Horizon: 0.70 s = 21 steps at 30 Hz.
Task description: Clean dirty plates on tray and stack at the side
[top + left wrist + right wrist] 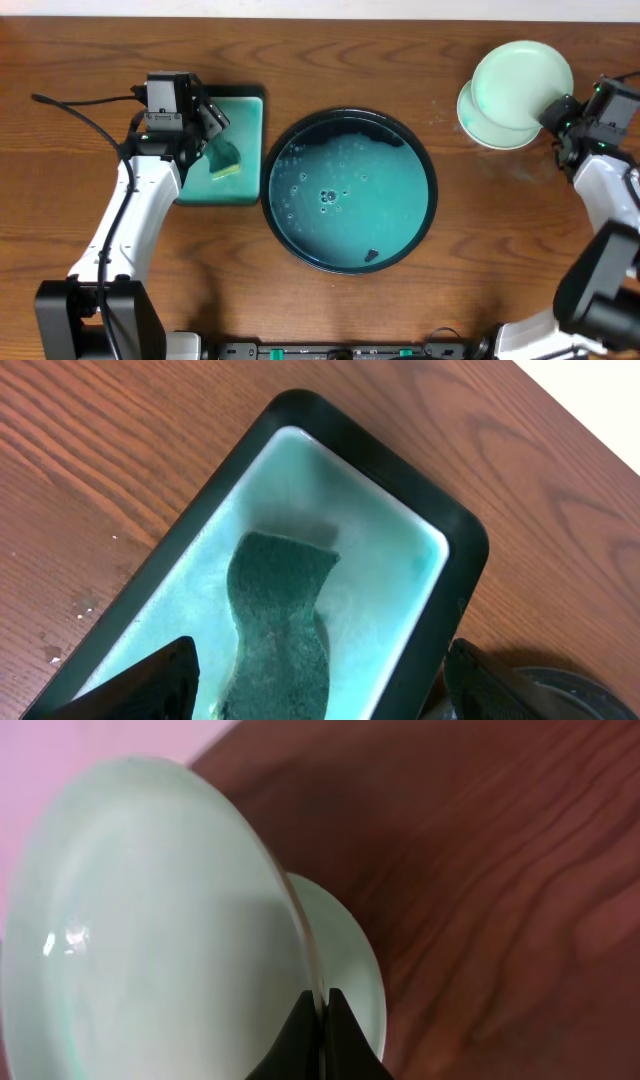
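Note:
The round black-rimmed tray (432, 190) sits mid-table, its teal inside wet with bubbles and holding no plates. My right gripper (556, 113) is shut on the rim of a pale mint plate (520, 72) and holds it tilted over another plate (480, 122) lying on the table at the back right. In the right wrist view the jaws (325, 1005) pinch the held plate's (150, 920) edge, with the lower plate (352, 955) behind. My left gripper (212, 128) is open over the green sponge (280, 620). I make out only two plates.
The rectangular green sponge dish (245, 105) stands left of the tray, with the sponge (225, 165) lying in it; it also shows in the left wrist view (455, 550). A small dark speck (372, 255) lies near the tray's front. A black cable (80, 100) runs at the far left.

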{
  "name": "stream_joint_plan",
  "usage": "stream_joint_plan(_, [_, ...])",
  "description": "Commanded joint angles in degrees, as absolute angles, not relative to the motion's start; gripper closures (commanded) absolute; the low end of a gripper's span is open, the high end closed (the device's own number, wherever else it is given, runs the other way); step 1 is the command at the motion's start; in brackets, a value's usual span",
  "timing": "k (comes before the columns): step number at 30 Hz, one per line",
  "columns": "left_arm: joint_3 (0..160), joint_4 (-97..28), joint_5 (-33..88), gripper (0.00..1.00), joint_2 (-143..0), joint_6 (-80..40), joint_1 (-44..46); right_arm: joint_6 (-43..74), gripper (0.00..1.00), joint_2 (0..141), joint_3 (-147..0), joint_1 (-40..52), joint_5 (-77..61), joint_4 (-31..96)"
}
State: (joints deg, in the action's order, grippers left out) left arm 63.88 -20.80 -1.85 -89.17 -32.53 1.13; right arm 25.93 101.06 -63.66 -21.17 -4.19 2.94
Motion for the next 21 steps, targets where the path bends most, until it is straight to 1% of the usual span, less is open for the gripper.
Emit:
stream_joint_plan(1, [64.2,-20.9,-2.1,0.21,-89.4,-31.7,0.8,27.6,0.95,105.4,-64.0,-20.9,-7.0,0.1])
stream_joint_plan(2, [64.2,-20.9,-2.1,0.21,-89.4,-31.7,0.8,27.6,0.89,106.0,-64.0,-20.9,-7.1,-0.6])
stream_joint_plan(5, [64.2,-20.9,-2.1,0.21,-89.4,-31.7,0.8,24.8,0.65,106.4,-64.1,-20.9,-9.6,-1.3])
stream_joint_plan(7, [64.2,-20.9,-2.1,0.21,-89.4,-31.7,0.8,22.6,0.38,106.2,-64.8,-20.9,-12.4,-0.3])
stream_joint_plan(8, [64.2,-20.9,-2.1,0.21,-89.4,-31.7,0.8,22.2,0.28,106.0,-65.3,-20.9,-13.3,1.0])
stream_joint_plan(10, [64.2,-20.9,-2.1,0.21,-89.4,-31.7,0.8,22.2,0.13,104.4,-66.3,-20.9,-13.8,4.9])
stream_joint_plan(11, [64.2,-20.9,-2.1,0.21,-89.4,-31.7,0.8,22.2,0.08,103.0,-66.4,-20.9,-13.7,6.9])
stream_joint_plan(13, [64.2,-20.9,-2.1,0.21,-89.4,-31.7,0.8,22.2,0.02,98.5,-66.4,-20.9,-13.3,11.6])
stream_joint_plan(17, [64.2,-20.9,-2.1,0.21,-89.4,-31.7,0.8,21.6,0.01,87.5,-66.4,-19.7,-8.0,22.9])
stream_joint_plan(21, [64.2,-20.9,-2.1,0.21,-89.4,-31.7,0.8,20.4,0.01,75.0,-65.9,-15.9,-1.1,37.8])
